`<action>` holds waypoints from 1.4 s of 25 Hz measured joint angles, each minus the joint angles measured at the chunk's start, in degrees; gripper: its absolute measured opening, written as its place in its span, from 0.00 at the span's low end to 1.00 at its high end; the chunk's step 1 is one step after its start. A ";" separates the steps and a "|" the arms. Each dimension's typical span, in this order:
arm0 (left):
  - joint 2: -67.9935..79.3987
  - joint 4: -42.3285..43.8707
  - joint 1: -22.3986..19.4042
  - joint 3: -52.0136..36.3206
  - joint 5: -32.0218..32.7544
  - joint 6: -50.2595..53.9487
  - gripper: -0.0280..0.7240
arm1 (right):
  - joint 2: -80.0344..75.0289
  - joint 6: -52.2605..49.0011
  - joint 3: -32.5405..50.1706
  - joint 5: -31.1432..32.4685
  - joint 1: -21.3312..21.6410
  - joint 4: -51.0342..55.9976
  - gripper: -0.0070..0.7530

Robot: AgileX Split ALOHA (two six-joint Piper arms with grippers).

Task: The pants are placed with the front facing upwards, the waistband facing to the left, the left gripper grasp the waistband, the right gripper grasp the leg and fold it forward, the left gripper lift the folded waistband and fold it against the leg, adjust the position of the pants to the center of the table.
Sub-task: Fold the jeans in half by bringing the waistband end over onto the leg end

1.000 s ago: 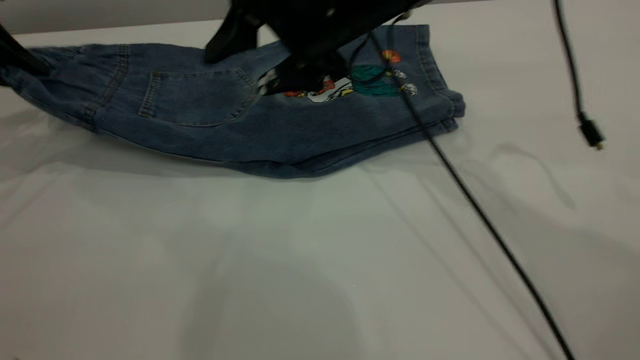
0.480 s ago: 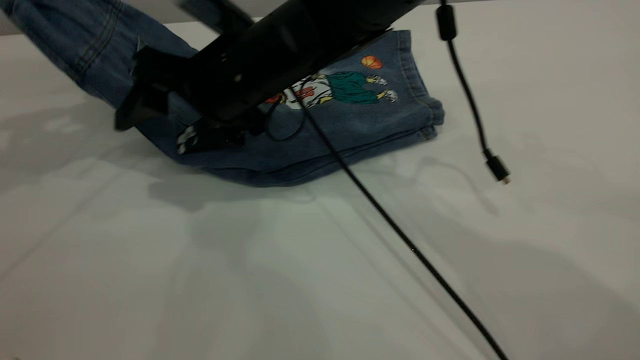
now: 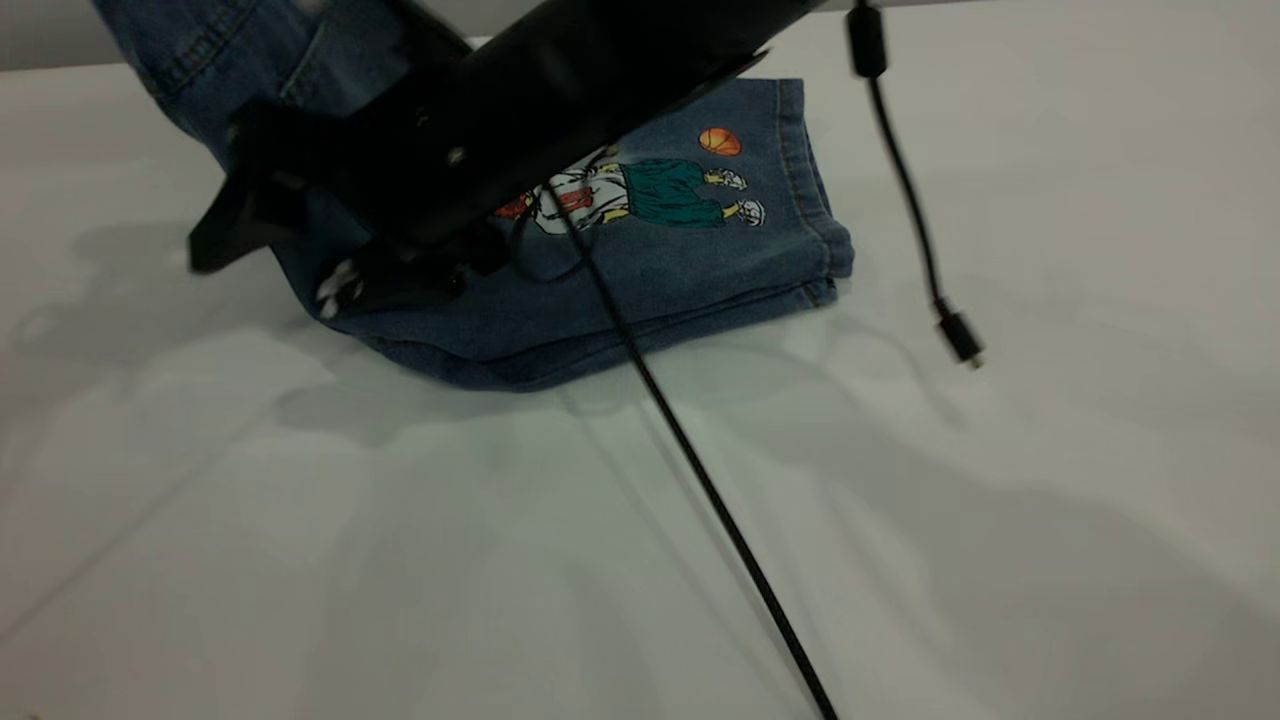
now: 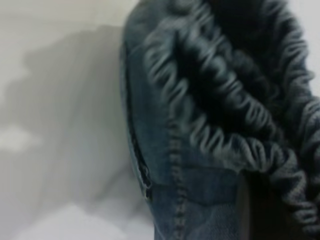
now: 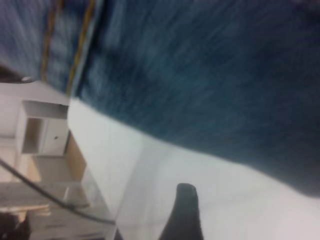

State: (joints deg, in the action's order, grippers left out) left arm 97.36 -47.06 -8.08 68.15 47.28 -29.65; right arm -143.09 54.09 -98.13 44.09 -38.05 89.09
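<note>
The blue denim pants (image 3: 680,270) lie on the white table (image 3: 400,560), leg end to the right with the basketball-player print (image 3: 640,195) facing up. Their left part rises steeply off the table and leaves the exterior view at the top. The left wrist view is filled by the ruched waistband (image 4: 225,115), and my left gripper (image 4: 262,207) is shut on it. My right gripper (image 3: 275,265) hangs low over the fold where the denim lifts, fingers spread wide and holding nothing. One right fingertip (image 5: 184,200) shows above bare table beside the denim (image 5: 210,70).
A black cable (image 3: 700,480) runs from the right arm (image 3: 560,90) across the pants to the front edge. A second cable ends in a loose plug (image 3: 958,338) dangling right of the pants. Cabinets (image 5: 45,135) stand beyond the table.
The waistband end has gone from lying at the left to being lifted high. The right arm swung down and left across the pants. The leg end slid slightly left.
</note>
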 joint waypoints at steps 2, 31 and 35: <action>-0.38 0.86 0.00 0.00 0.34 0.13 0.26 | 0.00 -0.88 0.00 3.73 2.20 -1.95 0.74; -0.38 -4.63 12.53 2.98 1.30 -3.16 0.26 | -4.15 -6.00 -0.02 6.74 8.12 -16.35 0.73; -0.38 -4.04 12.38 3.04 1.36 -2.97 0.26 | -4.27 -5.88 -0.16 8.62 8.73 -16.29 0.73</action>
State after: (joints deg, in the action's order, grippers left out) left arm 96.98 -51.10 4.30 71.19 48.64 -32.62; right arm -147.35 48.21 -98.29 52.72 -29.32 72.80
